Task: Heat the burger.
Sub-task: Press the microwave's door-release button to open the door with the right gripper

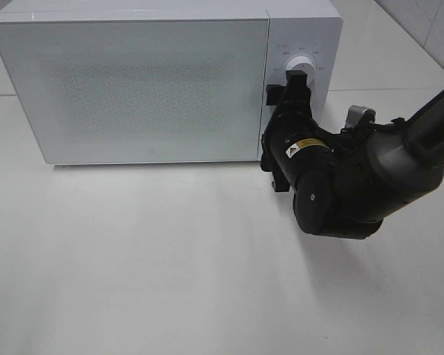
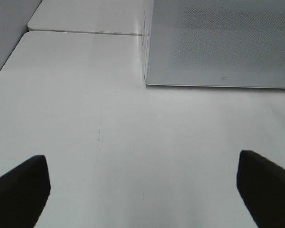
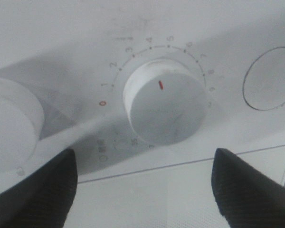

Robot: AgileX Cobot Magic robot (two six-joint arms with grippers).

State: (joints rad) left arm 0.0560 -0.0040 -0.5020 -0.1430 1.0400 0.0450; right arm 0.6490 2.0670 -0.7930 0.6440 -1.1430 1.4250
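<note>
1. Microwave (image 1: pixel 133 81) sits at the back of the white surface (image 1: pixel 170 259). Its door (image 1: pixel 140 126) is shut, and the frosted front hides the inside.
2. Burger: cannot tell where it is. None of the 3 views shows it.
3. The right arm (image 1: pixel 399 159) comes in from the right edge of the high view. The right end effector (image 3: pixel 145 156) is up against the control panel (image 1: pixel 318 33).
4. In the right wrist view the 2 dark fingers (image 3: pixel 237 185) stand wide apart, 1 on each side of the timer knob (image 3: pixel 165 100). There is a clear gap on both sides, so nothing is gripped and nothing touches the knob.
5. The knob's red mark (image 3: pixel 160 85) points toward the 4-5 stretch of the scale, well away from the red 0 (image 3: pixel 103 103).
6. A 2nd white knob (image 3: pixel 9 123) sits just beside the timer knob, and a round outline (image 3: pixel 270 78) lies on the other side (button or not, can't tell).
7. The left end effector (image 2: pixel 141 159) is spread wide with only bare surface between its fingers. It points at the microwave's front corner and is well apart from it.
</note>
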